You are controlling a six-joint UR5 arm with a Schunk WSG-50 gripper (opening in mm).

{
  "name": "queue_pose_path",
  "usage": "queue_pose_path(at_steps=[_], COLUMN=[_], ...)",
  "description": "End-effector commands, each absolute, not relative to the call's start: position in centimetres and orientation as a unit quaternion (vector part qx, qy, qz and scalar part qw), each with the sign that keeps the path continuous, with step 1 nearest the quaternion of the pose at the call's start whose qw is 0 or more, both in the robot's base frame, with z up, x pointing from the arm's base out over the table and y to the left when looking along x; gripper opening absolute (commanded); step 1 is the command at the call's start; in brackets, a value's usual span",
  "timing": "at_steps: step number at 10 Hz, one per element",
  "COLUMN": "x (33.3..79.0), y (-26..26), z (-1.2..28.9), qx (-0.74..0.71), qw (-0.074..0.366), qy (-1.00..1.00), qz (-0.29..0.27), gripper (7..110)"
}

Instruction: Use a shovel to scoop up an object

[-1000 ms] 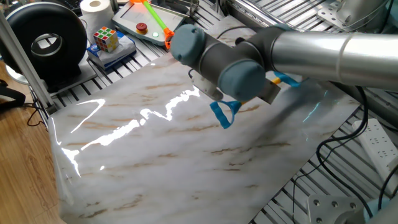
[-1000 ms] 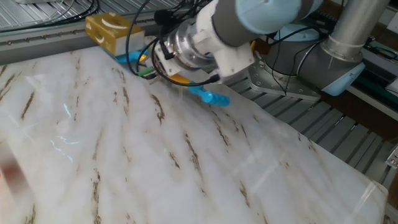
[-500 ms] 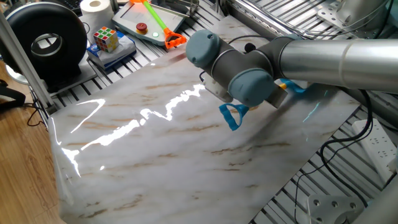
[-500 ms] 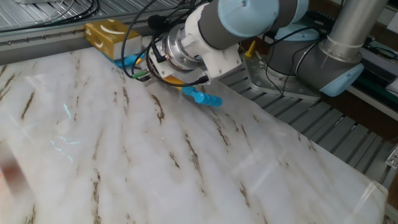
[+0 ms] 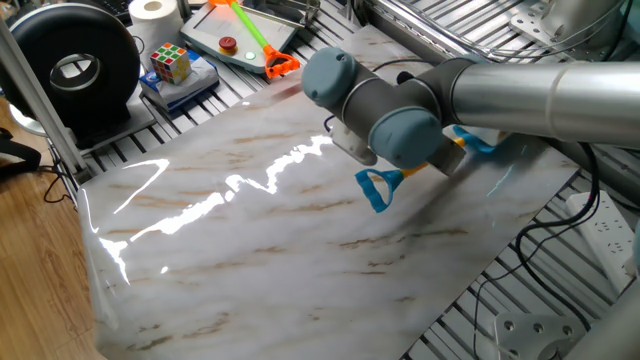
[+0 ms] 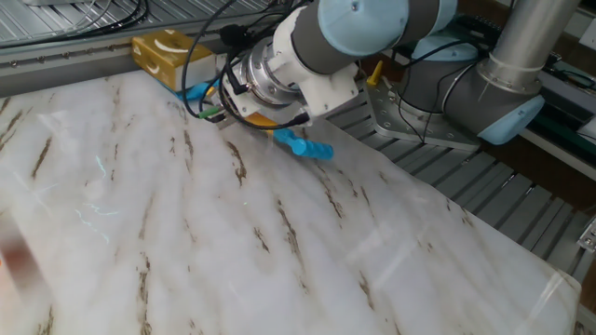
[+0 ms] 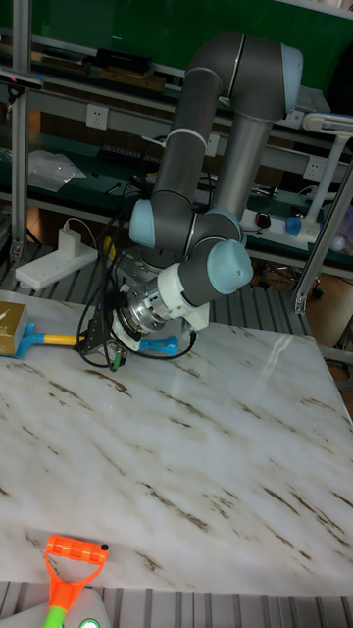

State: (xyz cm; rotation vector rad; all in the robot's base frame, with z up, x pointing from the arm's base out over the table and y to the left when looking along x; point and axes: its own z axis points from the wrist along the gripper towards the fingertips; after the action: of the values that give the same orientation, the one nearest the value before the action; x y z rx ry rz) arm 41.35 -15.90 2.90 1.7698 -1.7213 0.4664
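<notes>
The shovel lies low over the marble board with its light-blue blade (image 6: 194, 90) at the foot of the object, a tan-yellow block (image 6: 166, 52) at the board's far edge. Whether blade and block touch I cannot tell. Its orange-yellow shaft (image 7: 61, 340) runs back into my gripper (image 7: 100, 340), which is shut on it. The blue loop end (image 6: 304, 146) sticks out behind the wrist and also shows in the one fixed view as the blue loop (image 5: 377, 188). In the tall fixed view the block (image 7: 10, 328) sits at the left edge. The fingers are mostly hidden by the wrist and cables.
A multicoloured puzzle cube (image 5: 170, 62), a green-and-orange stick tool (image 5: 253, 33), a black round device (image 5: 70, 68) and a paper roll (image 5: 155, 12) stand beyond the marble board (image 5: 240, 250). A power strip (image 5: 608, 226) lies off the right side.
The arm has carried the shovel along the board toward the block, most of it in the first half second. The block has shifted slightly.
</notes>
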Motion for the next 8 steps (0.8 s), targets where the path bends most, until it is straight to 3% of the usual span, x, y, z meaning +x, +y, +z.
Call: queue_pose_path(at_steps=[1, 8], x=[41.8, 43.7], y=[-14.5, -14.7], z=[2.1, 2.9], qx=[0.667, 0.691], qw=[0.277, 0.237], qy=[-0.671, -0.665], qz=[0.166, 0.156], gripper=[7, 7])
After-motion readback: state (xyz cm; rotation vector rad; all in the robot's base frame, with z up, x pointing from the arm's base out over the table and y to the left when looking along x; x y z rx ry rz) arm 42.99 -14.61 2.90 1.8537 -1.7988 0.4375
